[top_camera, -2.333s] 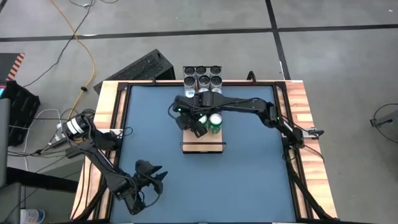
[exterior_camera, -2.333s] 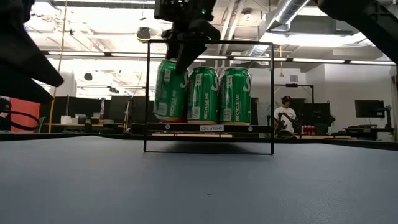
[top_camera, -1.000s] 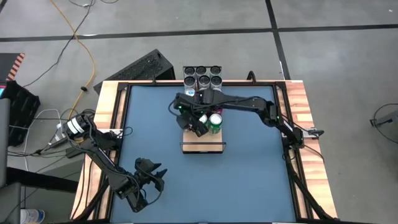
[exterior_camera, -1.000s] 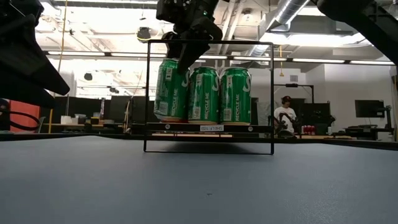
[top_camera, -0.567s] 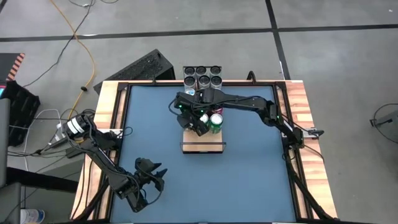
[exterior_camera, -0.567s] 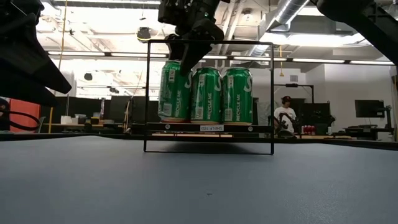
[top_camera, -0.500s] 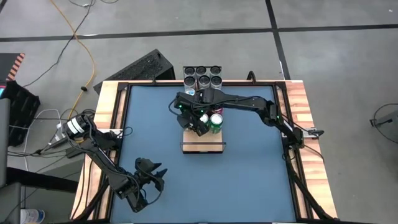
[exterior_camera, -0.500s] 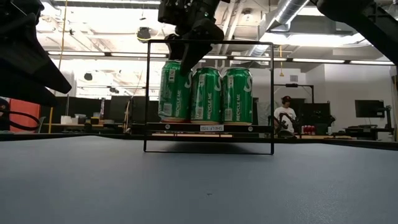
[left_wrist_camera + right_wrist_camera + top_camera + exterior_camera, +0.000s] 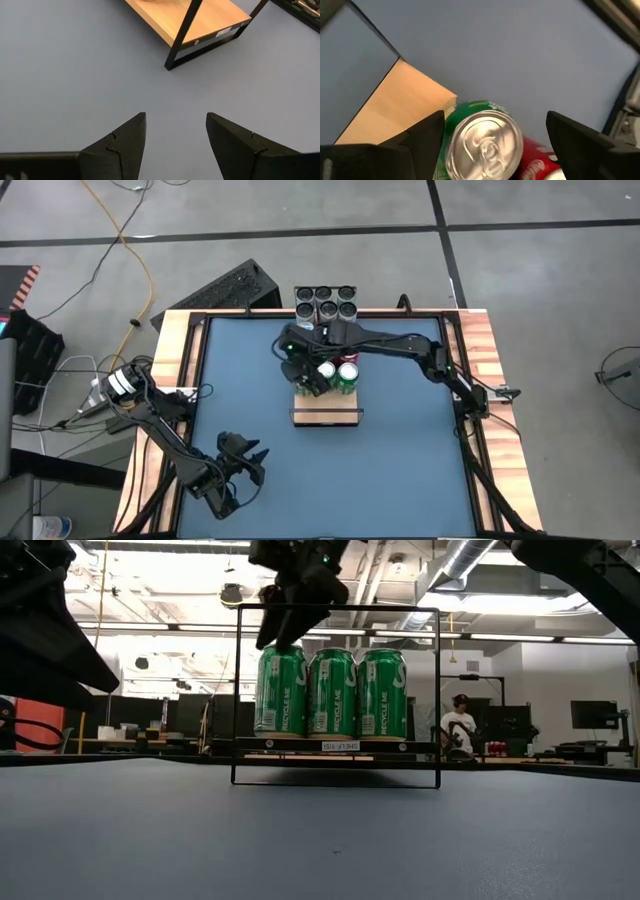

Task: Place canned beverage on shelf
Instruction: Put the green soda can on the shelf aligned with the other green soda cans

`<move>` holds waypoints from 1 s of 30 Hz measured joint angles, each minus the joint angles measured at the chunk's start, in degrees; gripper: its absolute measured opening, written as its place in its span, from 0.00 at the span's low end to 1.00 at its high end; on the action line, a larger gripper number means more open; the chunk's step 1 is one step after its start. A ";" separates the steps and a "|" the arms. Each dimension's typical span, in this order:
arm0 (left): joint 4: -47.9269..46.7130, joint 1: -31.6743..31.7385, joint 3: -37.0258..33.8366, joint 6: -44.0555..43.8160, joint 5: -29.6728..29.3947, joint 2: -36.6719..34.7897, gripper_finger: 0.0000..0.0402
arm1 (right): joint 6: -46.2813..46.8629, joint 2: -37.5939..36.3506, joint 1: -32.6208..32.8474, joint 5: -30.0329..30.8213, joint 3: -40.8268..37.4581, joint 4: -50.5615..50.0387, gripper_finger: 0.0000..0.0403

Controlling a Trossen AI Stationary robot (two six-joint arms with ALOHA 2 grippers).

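blue table, six-pack of dark cans behind it – person in bkgd

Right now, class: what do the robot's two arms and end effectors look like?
Both arms are dark, jointed and slim, with black cables along their links. The left end effector has two black, wedge-shaped fingers with stepped inner edges. The right end effector is equally black, with a small green light beside it.

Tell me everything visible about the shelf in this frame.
The shelf is a narrow pale wood plank held in a thin black wire frame with an upright rectangular rail at each short end. It stands level on the blue table, toward the far middle. A small white label sits on its front edge. Three green cans stand upright on it in a row, side by side. The right pincer hangs open just above the can at one end, touching nothing on the shelf.
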 joint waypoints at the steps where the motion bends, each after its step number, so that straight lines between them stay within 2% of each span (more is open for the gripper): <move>1: -0.16 0.20 0.00 0.14 -0.02 -0.01 0.48 | -0.01 -0.36 0.23 0.06 0.00 0.79 0.82; 6: -1.05 0.56 0.02 0.36 -0.01 -0.01 0.48 | 5.49 -2.24 2.20 -0.56 0.15 2.54 0.77; 9: -2.20 0.56 0.02 -0.09 0.00 -0.01 0.48 | 5.84 -1.55 3.72 -1.14 0.04 0.56 0.67; 12: -2.79 0.58 0.02 -0.18 0.02 -0.01 0.48 | 5.58 -0.18 4.75 -1.14 -0.02 0.23 0.52; 18: -3.26 0.56 0.02 -0.91 0.18 -0.01 0.48 | 6.04 1.77 4.55 -1.05 -0.03 -0.24 0.12; 20: -3.49 0.56 0.02 -0.91 0.37 -0.01 0.48 | 5.82 1.75 4.19 -1.01 -0.34 -0.13 0.04; 30: -4.28 0.56 0.02 -1.15 0.59 -0.01 0.48 | 6.88 1.67 2.74 0.24 -0.52 -1.97 0.05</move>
